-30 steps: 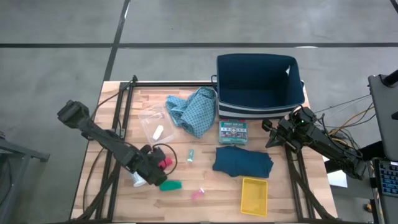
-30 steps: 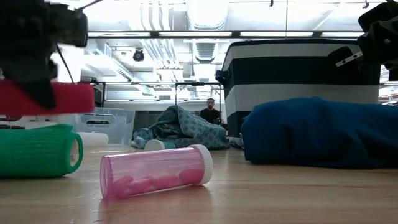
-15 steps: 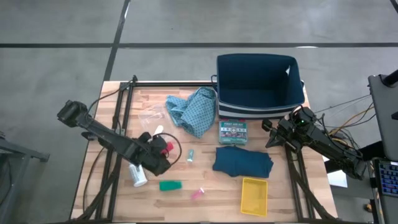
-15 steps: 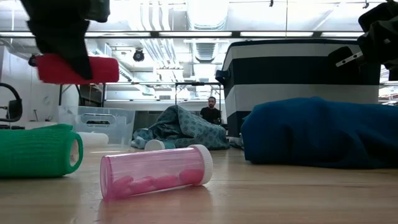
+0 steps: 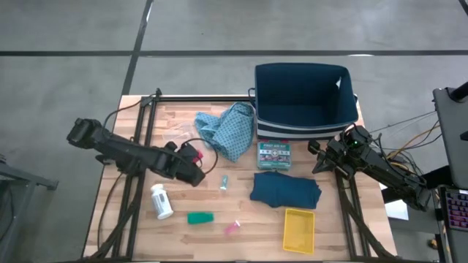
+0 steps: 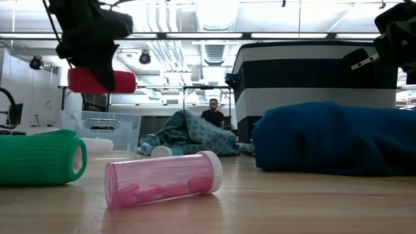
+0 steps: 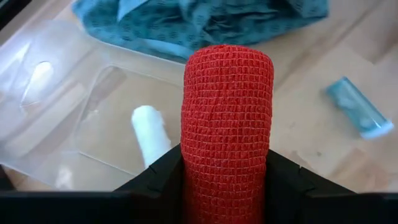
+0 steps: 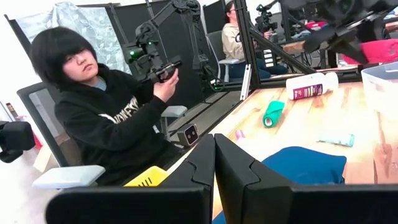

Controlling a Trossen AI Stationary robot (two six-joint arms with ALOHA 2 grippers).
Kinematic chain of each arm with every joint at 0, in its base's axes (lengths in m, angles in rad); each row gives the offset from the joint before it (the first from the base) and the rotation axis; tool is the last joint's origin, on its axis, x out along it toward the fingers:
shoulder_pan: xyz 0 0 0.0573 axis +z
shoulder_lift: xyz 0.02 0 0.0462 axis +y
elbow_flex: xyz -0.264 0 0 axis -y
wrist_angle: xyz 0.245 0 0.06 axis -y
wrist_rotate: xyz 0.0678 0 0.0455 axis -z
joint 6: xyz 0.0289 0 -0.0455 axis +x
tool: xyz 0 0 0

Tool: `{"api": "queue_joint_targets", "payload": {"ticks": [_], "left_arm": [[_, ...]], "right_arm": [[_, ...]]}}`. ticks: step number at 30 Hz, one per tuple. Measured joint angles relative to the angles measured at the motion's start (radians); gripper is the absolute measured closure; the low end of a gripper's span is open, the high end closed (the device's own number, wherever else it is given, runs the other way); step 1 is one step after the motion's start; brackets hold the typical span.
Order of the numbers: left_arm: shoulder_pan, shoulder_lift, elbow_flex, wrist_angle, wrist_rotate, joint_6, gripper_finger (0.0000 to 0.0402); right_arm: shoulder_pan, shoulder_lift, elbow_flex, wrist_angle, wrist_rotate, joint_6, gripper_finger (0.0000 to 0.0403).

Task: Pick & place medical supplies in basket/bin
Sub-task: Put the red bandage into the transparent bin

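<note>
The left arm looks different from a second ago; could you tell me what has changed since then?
The left gripper, shut on the red roll, has lifted it from beside the green roll and white pill bottle and carried it toward the blue basket, now above the clear plastic tray. The right gripper stays shut beside the basket; everything on the table is unmoved.

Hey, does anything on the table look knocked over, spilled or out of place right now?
Nothing is spilled. The white pill bottle and pink vial lie on their sides, and the light-blue patterned cloth is crumpled by the basket. The left gripper holds the red roll.
</note>
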Motion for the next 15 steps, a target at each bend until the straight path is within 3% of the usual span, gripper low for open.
{"api": "queue_joint_targets", "payload": {"ticks": [15], "left_arm": [[0.161, 0.0, -0.001, -0.075, -0.039, 0.059, 0.0242]], "right_arm": [[0.0, 0.0, 0.0, 0.0, 0.0, 0.0, 0.0394]]}}
